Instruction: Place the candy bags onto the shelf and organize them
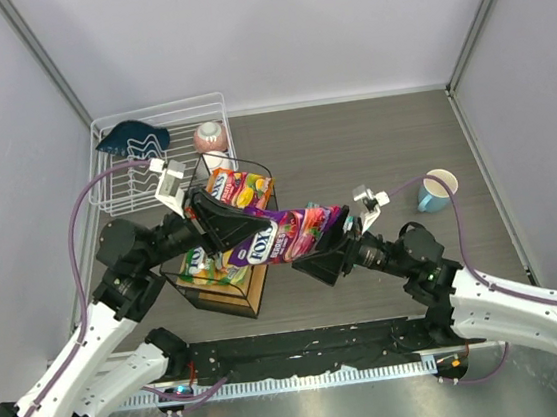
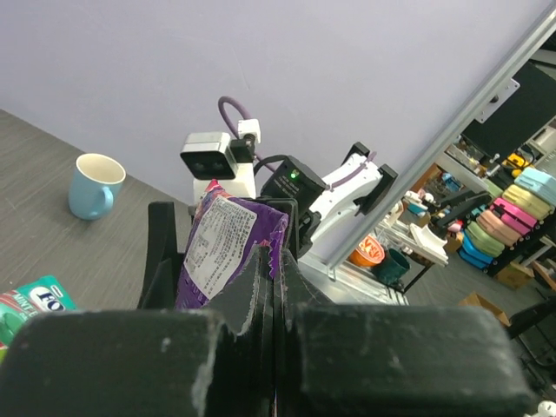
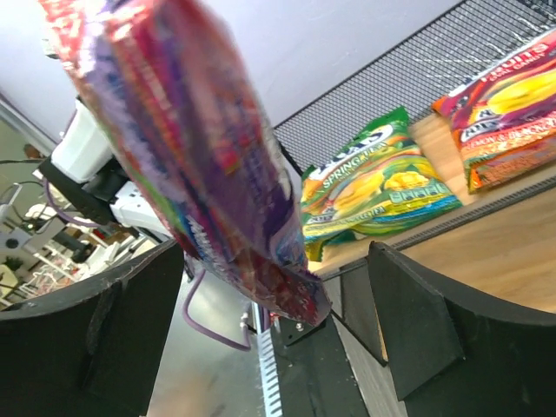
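My left gripper (image 1: 246, 230) is shut on the left end of the purple candy bag (image 1: 291, 232), which hangs in the air just right of the shelf (image 1: 258, 289). In the left wrist view the fingers (image 2: 261, 287) pinch the bag's (image 2: 221, 248) edge. My right gripper (image 1: 331, 243) stands open around the bag's right end. The bag (image 3: 191, 156) hangs between those fingers (image 3: 417, 321) with a gap on each side. An orange-red bag (image 1: 239, 188) lies on the shelf's top board, a yellow-green bag (image 3: 382, 178) beside it. A teal bag (image 2: 33, 302) shows at the left wrist view's edge.
A white wire dish rack (image 1: 116, 192) stands behind the shelf with a dark blue cloth (image 1: 132, 138) in it. A pink and white bowl (image 1: 210, 136) sits by its right side. A light blue mug (image 1: 436, 191) stands on the table to the right.
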